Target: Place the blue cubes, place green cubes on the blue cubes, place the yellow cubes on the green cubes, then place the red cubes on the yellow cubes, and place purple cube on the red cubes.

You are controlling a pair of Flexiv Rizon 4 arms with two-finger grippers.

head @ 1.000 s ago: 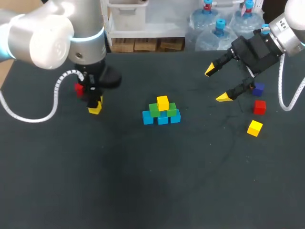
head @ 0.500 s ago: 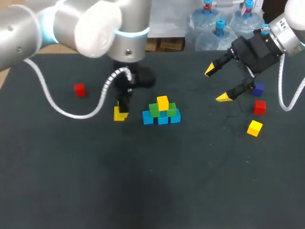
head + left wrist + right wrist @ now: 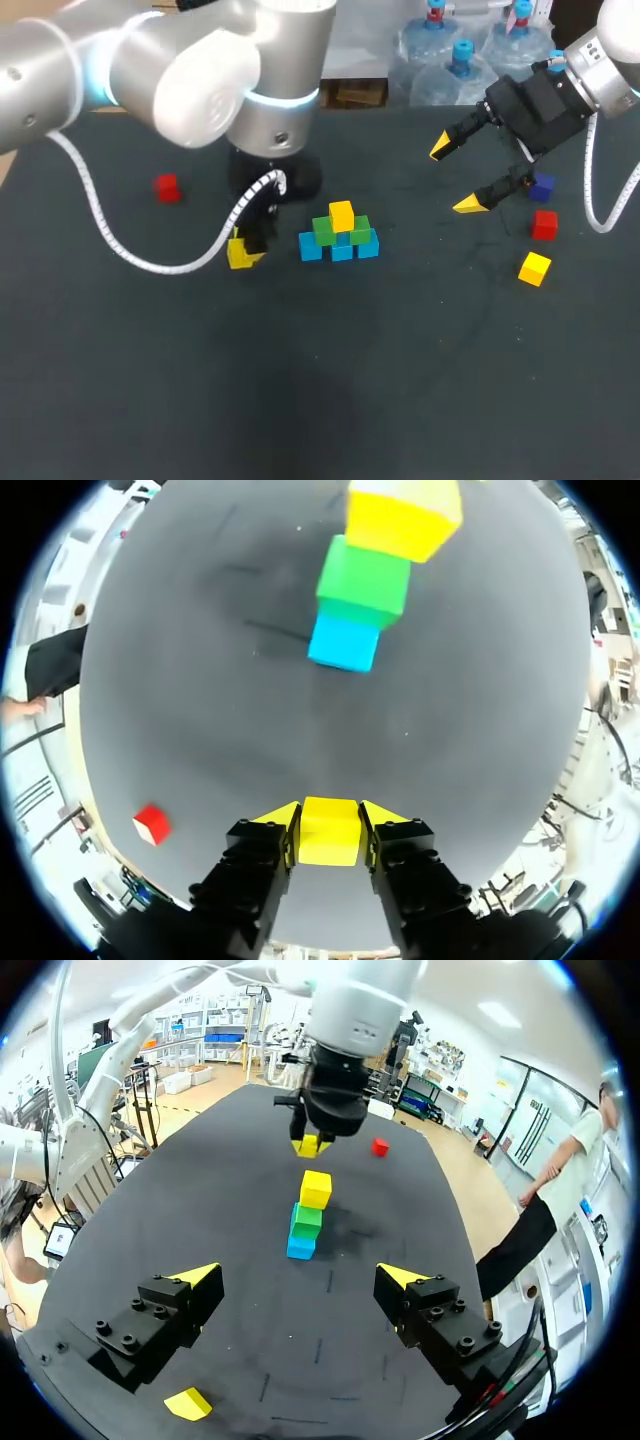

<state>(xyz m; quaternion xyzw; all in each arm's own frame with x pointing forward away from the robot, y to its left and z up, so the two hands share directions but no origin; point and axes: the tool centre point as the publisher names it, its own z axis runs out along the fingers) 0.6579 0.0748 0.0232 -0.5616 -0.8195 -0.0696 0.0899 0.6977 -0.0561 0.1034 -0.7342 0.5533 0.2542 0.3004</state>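
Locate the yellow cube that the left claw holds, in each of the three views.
Head view: the yellow cube is in the left claw, left of the stack.
Left wrist view: the cube sits gripped between the claw's two fingers, with the stack ahead.
Right wrist view: the cube is beyond the stack, under the left arm.
Shared landmark: the blue, green and yellow stack.

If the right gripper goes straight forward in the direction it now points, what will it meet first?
Probably the cube stack: in the right wrist view it stands directly ahead of the right gripper, with bare table between. Depth is unclear, so the table might come first.
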